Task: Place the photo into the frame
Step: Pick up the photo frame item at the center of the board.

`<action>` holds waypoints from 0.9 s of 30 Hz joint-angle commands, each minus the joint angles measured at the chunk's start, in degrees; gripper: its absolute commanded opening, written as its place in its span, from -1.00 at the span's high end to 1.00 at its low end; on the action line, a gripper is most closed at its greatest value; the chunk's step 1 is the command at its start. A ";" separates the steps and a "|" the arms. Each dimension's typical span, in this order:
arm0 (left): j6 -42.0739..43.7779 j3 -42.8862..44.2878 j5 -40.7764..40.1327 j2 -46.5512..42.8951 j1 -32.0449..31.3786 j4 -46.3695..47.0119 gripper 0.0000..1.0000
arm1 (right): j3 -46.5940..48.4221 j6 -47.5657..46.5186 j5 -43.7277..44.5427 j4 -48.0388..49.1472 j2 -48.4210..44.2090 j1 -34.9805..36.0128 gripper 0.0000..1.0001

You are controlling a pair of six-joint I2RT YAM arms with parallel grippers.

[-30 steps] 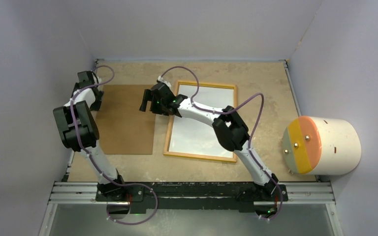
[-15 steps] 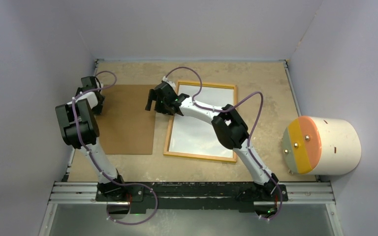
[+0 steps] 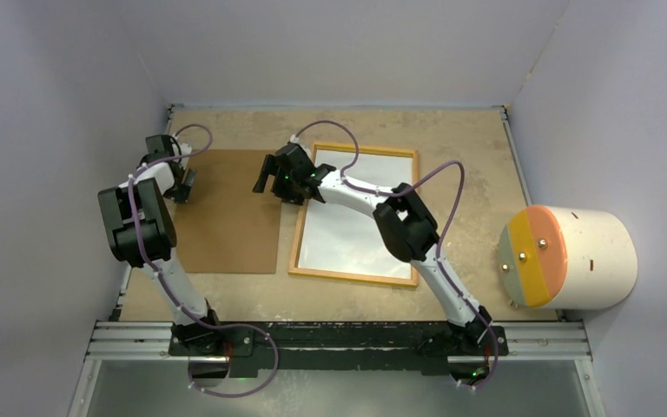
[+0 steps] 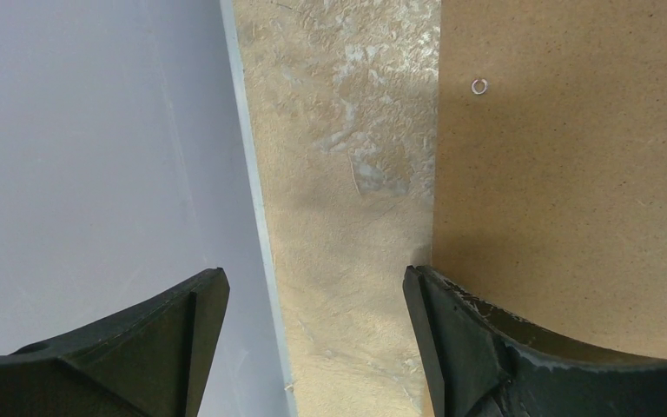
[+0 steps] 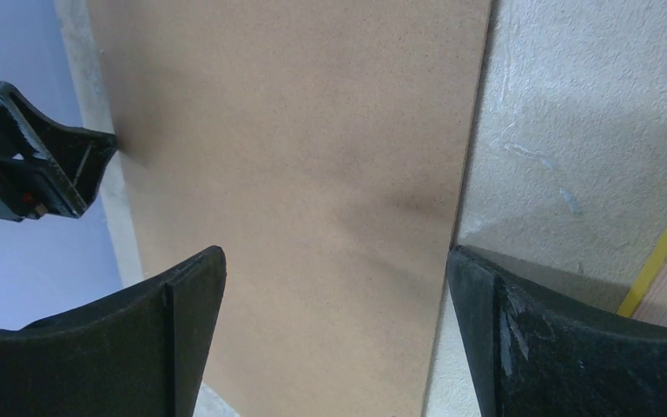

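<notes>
Flanking backing board [image 3: 226, 217], left gripper [image 4: 313, 276] nine o'clock edge, right gripper [image 5: 334, 256] three o'clock edge, both spread wide, empty.

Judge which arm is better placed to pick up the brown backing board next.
Right, probably: the right fingers, open, have the backing board between them, at its edge beside the frame. The left fingers, also open, bracket only bare table beyond the board's far edge.
</notes>
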 commanded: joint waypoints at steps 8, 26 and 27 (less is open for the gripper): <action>-0.73 -4.11 11.70 4.17 -2.62 -10.15 -0.62 | -8.40 15.51 -18.72 22.39 -5.13 -1.18 -0.95; -0.62 -3.35 14.22 4.62 -3.80 -12.39 -0.64 | -20.69 32.79 -31.69 60.04 -10.21 -2.36 -0.83; -0.66 -3.26 14.22 4.47 -3.80 -12.43 -0.64 | -21.57 33.26 -31.92 60.60 -10.23 -2.36 -0.83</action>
